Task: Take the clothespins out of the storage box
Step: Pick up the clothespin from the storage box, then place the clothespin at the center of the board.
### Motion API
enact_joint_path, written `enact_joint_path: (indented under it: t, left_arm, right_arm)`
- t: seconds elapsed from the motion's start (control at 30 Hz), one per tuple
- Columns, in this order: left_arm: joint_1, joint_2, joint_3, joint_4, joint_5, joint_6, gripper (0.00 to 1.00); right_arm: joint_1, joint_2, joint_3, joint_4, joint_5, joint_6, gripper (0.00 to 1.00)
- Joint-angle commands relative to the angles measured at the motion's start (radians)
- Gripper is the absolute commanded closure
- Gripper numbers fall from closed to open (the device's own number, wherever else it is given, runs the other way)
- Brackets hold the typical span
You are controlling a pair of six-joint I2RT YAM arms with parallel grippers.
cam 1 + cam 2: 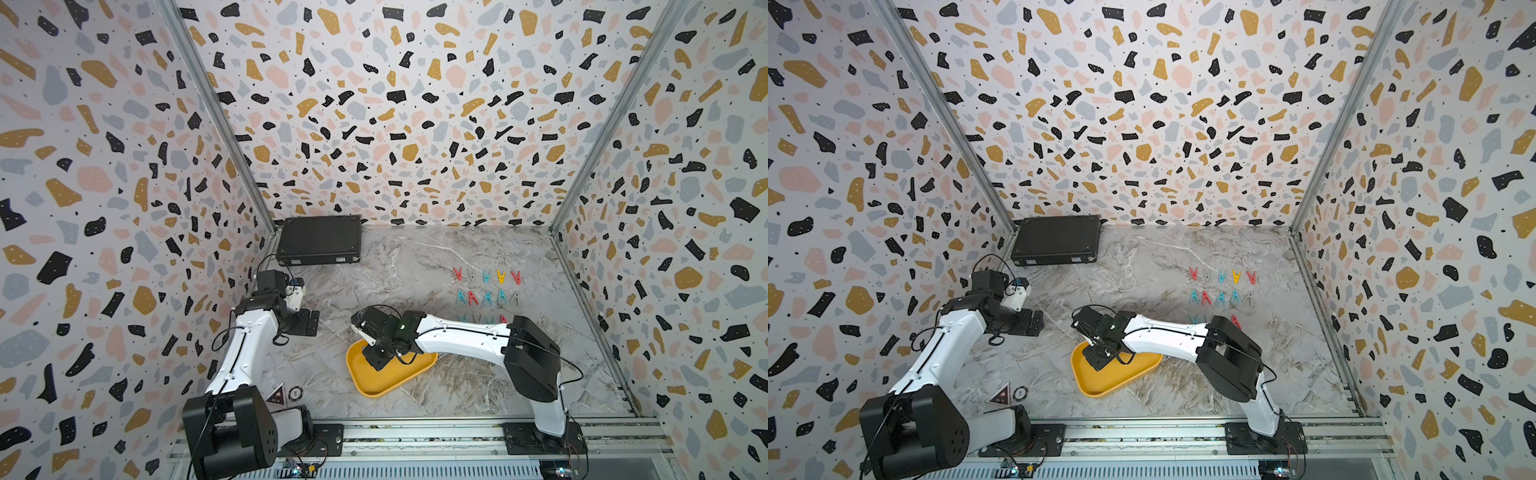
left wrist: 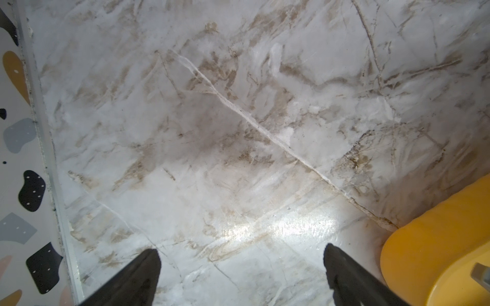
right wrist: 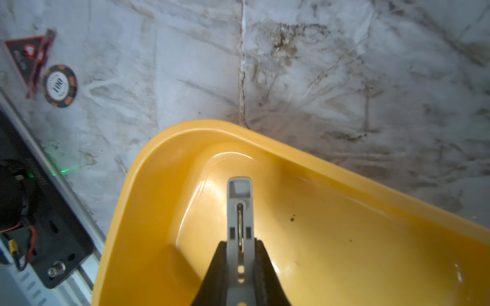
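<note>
The table [image 1: 415, 257] looks like grey marble, with spotty walls [image 1: 104, 166] around. A black case [image 1: 319, 240] sits far back. The right claw [image 3: 240, 245] pinches a grey clothespin [image 3: 240, 196] in the storage box [image 3: 148, 185]. The left claw [image 2: 241, 254] gapes wide, empty.

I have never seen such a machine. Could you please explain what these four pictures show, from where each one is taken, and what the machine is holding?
A robotic left arm and right arm stand at the near edge of a marble-look table. Two pictures look down from one two-eyed camera above; the other two come from cameras on the arms' wrists. Coloured clothespins lie in rows on the table, and a black case sits in the far corner. The right fingers reach into the yellow storage box and pinch a pale grey clothespin. The left fingers are open, holding nothing, over bare table beside the box.
</note>
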Motion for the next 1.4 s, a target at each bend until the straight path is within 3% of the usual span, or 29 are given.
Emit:
enact_joint_path:
  t: [0.0, 0.23, 0.4, 0.6, 0.77, 1.03, 1.23, 1.37]
  left_arm:
    - [0.003, -0.009, -0.003, 0.001, 0.028, -0.001, 0.00]
    - [0.002, 0.002, 0.001, -0.010, 0.058, 0.006, 0.00]
    - [0.004, 0.002, -0.001, -0.013, 0.074, 0.010, 0.00]
    - [0.003, 0.005, -0.001, -0.015, 0.088, 0.013, 0.00]
    - [0.003, 0.002, -0.001, -0.018, 0.095, 0.016, 0.00]
    - [0.003, -0.007, 0.000, -0.023, 0.105, 0.016, 0.00]
    - [0.004, -0.017, -0.005, -0.021, 0.107, 0.020, 0.00]
    - [0.004, -0.024, -0.005, -0.022, 0.110, 0.019, 0.00]
  right_arm:
    - [-0.018, -0.112, -0.041, -0.002, -0.018, 0.006, 0.90]
    - [-0.112, -0.340, -0.212, 0.007, -0.032, 0.057, 0.91]
    - [-0.211, -0.505, -0.334, -0.067, 0.031, 0.071, 0.91]
    - [-0.414, -0.670, -0.492, -0.162, 0.003, 0.087, 0.91]
    - [-0.613, -0.765, -0.559, -0.296, 0.065, 0.057, 0.91]
    - [-0.909, -0.696, -0.551, -0.409, 0.160, -0.043, 0.92]
    - [-0.959, -0.538, -0.470, -0.421, 0.377, -0.093, 0.93]
    - [-0.969, -0.420, -0.412, -0.421, 0.448, -0.123, 0.94]
